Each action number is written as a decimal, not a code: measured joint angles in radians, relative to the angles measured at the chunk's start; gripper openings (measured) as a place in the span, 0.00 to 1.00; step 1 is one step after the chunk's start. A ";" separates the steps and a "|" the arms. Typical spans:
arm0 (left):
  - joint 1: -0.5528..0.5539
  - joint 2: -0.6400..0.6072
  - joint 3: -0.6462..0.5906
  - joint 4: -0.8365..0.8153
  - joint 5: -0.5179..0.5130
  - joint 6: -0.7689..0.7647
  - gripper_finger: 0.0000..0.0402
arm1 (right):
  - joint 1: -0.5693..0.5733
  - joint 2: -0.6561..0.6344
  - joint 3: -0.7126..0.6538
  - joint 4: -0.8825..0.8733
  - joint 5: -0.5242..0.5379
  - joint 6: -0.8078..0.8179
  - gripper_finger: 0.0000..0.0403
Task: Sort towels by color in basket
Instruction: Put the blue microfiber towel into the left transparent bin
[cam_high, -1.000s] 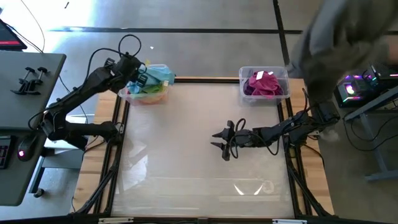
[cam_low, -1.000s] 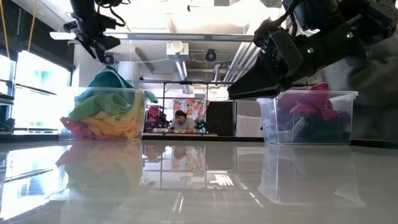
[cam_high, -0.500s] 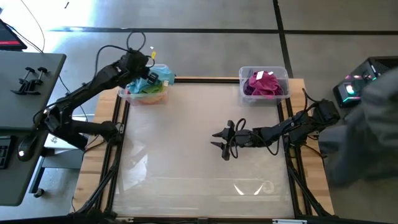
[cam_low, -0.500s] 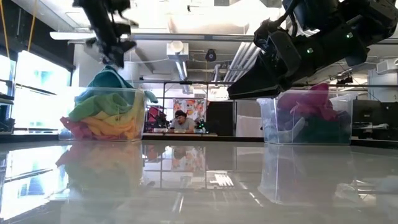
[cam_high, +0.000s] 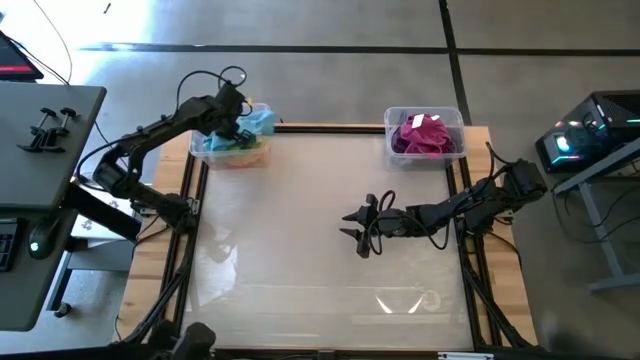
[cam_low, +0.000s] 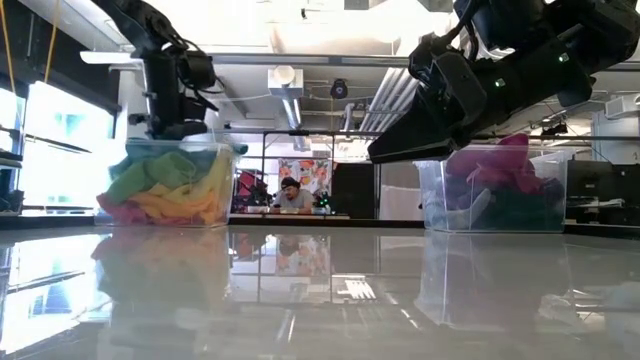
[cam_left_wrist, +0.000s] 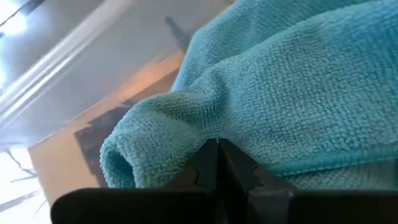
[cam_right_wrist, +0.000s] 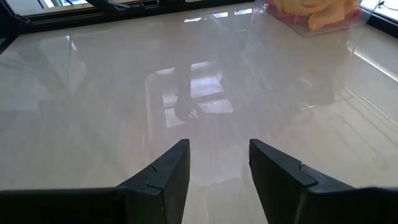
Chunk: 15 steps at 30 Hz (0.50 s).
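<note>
- The surface (cam_high: 320, 230) is a pale glossy tabletop in a dark frame. Nothing lies on its middle, and the only containers sit along its far edge.
- The left arm (cam_high: 150, 135) reaches from about nine o'clock up to the eleven o'clock corner and bends down into the left bin.
- The right arm (cam_high: 460, 205) stretches in from three o'clock and waits low over the middle of the surface.
- The left bin (cam_high: 205, 152), a clear plastic tub at eleven o'clock, holds a heap of towels. In the low view green, yellow, orange and pink show through its wall (cam_low: 215, 190), with teal on top.
- The right bin (cam_high: 395, 125), a matching tub at one o'clock, holds magenta (cam_high: 425, 135) and darker cloths.
- The teal towel (cam_left_wrist: 292, 87) lies at the top of the left bin's heap, folded into a soft roll.
- The left gripper (cam_left_wrist: 219, 163) is down in that bin. Its fingers are pressed together, pinching a fold of the teal towel where the cloth bunches at the tips.
- The right gripper (cam_right_wrist: 214, 168) hangs just above the bare surface, fingers spread and holding nothing.
- Step in hand, as I judge it: the pick of the teal towel, with the grasp just made.
- The next move calls for a straight lift clear of the bin wall, without dragging out the cloths underneath, then a carry to wherever teal belongs.
</note>
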 joint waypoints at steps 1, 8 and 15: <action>0.007 -0.001 0.006 -0.009 -0.001 0.000 0.00 | 0.000 0.000 0.000 0.000 0.000 0.000 0.40; 0.014 -0.059 0.100 -0.095 -0.029 -0.016 0.00 | 0.000 0.000 0.000 0.000 0.000 0.000 0.40; -0.028 -0.149 0.163 -0.052 0.042 -0.042 0.00 | 0.000 0.000 0.000 0.003 -0.025 0.000 0.40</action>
